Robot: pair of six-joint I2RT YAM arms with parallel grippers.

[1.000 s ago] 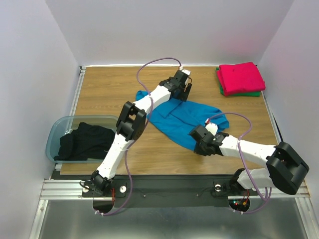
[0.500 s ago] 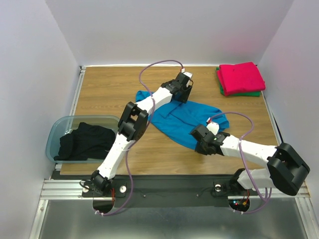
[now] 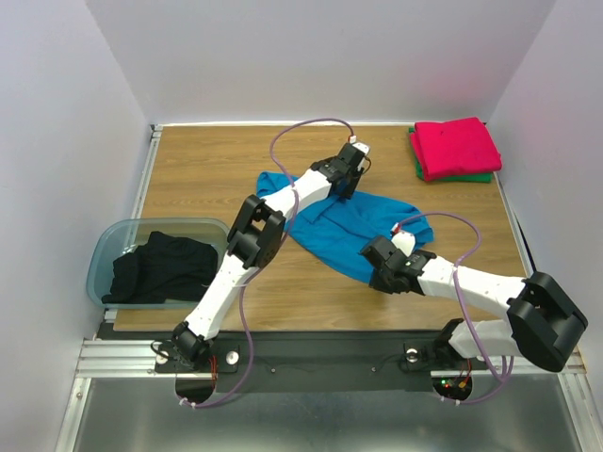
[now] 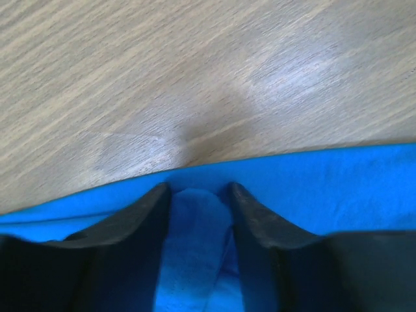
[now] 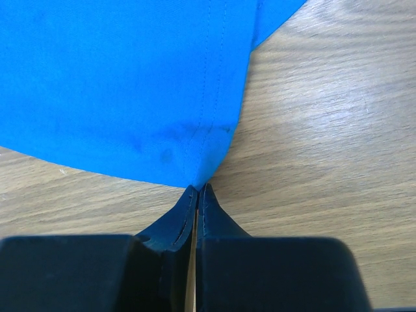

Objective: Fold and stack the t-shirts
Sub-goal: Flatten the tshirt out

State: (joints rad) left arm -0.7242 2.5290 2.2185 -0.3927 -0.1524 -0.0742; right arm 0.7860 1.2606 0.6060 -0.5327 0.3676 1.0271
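A bright blue cloth t-shirt (image 3: 350,226) lies spread and rumpled in the middle of the brown wood-grain table (image 3: 207,169). The left gripper (image 3: 348,189) is down on its upper edge, above the frame's centre; in the wrist view its fingers (image 4: 146,221) stand narrowly apart with a bunched fold of blue cloth filling the gap between them. The right gripper (image 3: 374,267) sits at the shirt's lower edge, right of centre, its jaws pressed together on a pointed corner of the hem. In the upper right corner a red-pink folded t-shirt (image 3: 457,146) lies on a green folded t-shirt (image 3: 474,177). At the left edge, a black crumpled t-shirt (image 3: 155,268) lies inside a translucent blue-grey plastic bin (image 3: 105,247)
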